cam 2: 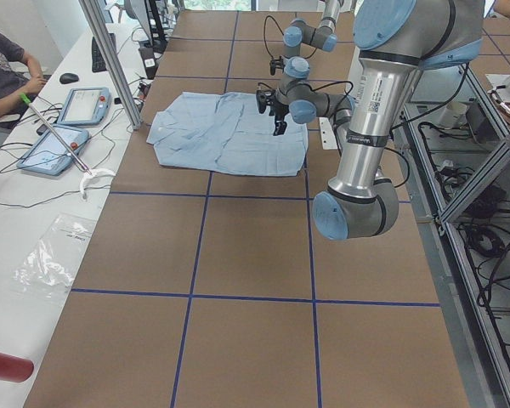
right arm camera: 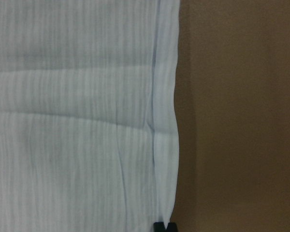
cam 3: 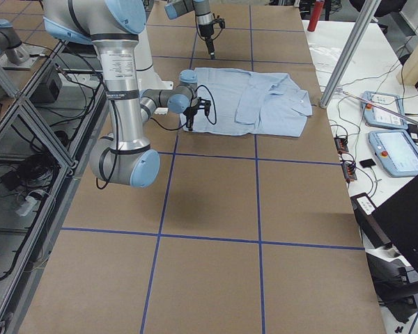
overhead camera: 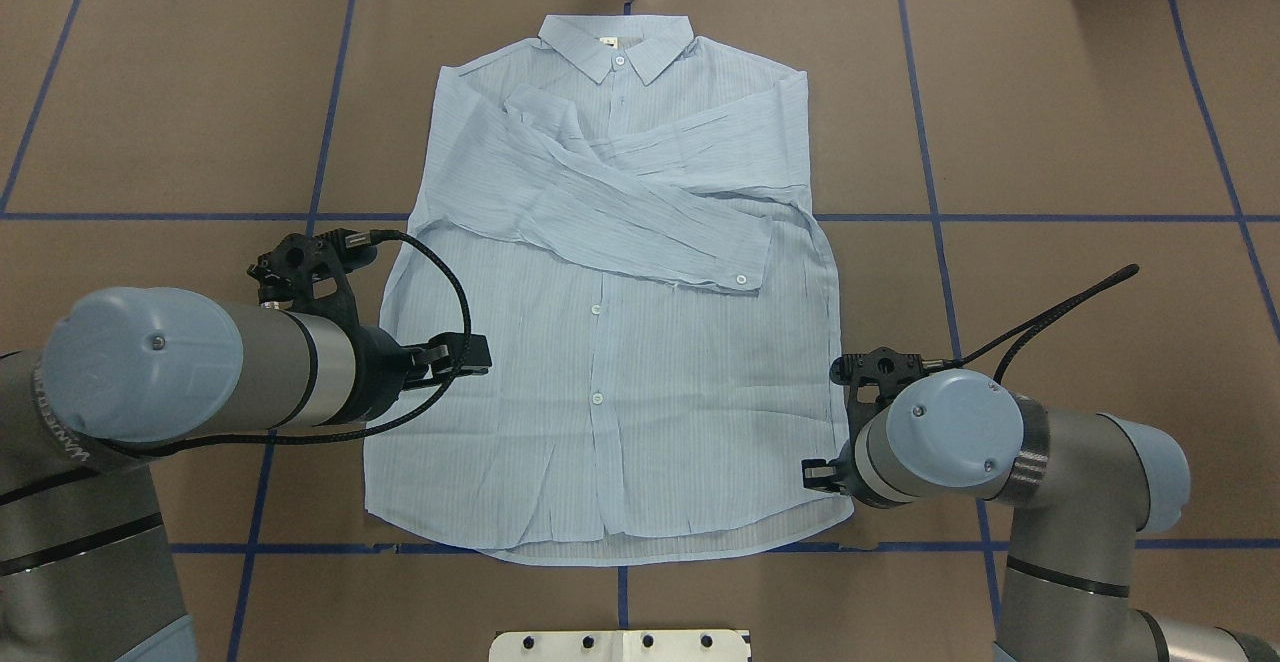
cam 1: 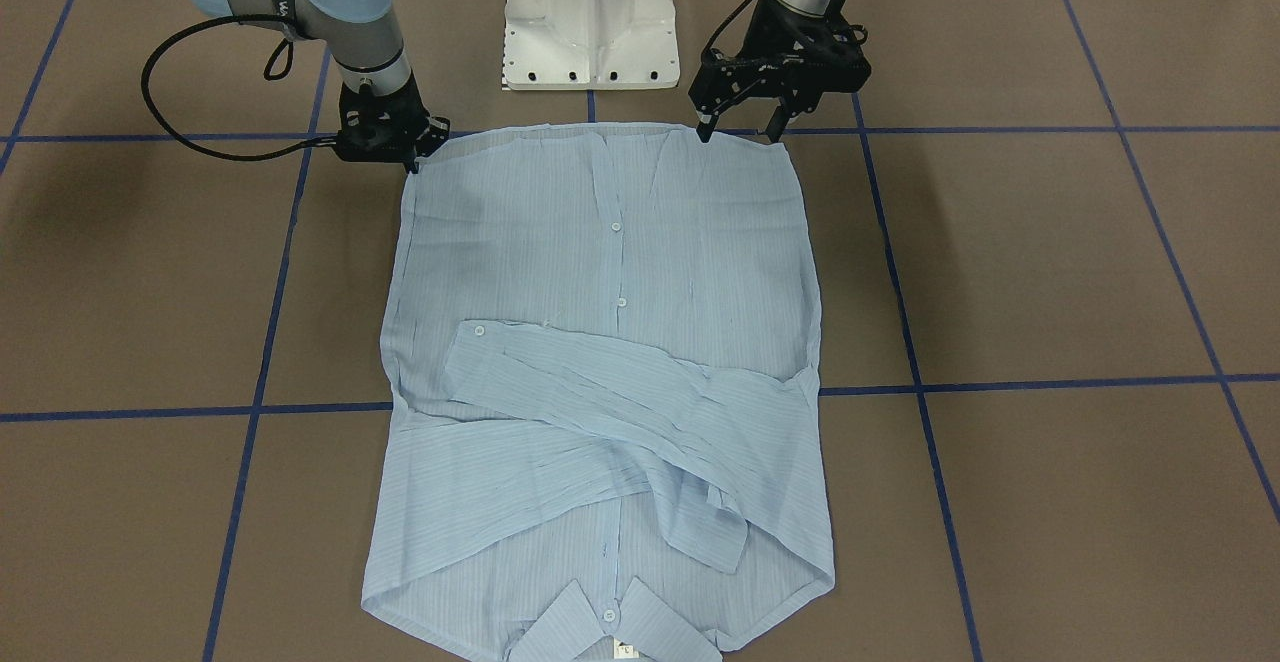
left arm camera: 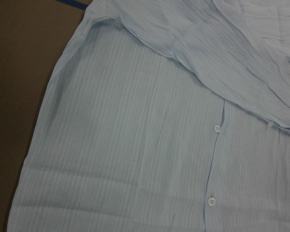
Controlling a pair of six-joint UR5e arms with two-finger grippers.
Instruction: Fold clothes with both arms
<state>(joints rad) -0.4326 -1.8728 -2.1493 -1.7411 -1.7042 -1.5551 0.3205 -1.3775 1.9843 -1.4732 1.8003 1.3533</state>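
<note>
The light-blue shirt (cam 1: 600,272) lies flat and buttoned on the brown table, collar far from the robot, both sleeves folded across its chest (overhead camera: 620,202). My left gripper (cam 1: 740,130) is open and hovers well above the shirt, near the shirt's left corner. Its wrist view shows mostly the shirt (left arm camera: 135,145) from above. My right gripper (cam 1: 410,160) sits low at the hem's right corner. In its wrist view its fingertips (right arm camera: 159,226) are pressed together on the shirt's side edge (right arm camera: 164,145). In the overhead view the right wrist (overhead camera: 940,442) partly hides that gripper.
The white pedestal base (cam 1: 588,22) stands just behind the hem. Blue tape lines (cam 1: 1000,382) cross the brown table. A side bench with tablets (cam 2: 68,110) and a seated person (cam 2: 4,59) lies beyond the collar end.
</note>
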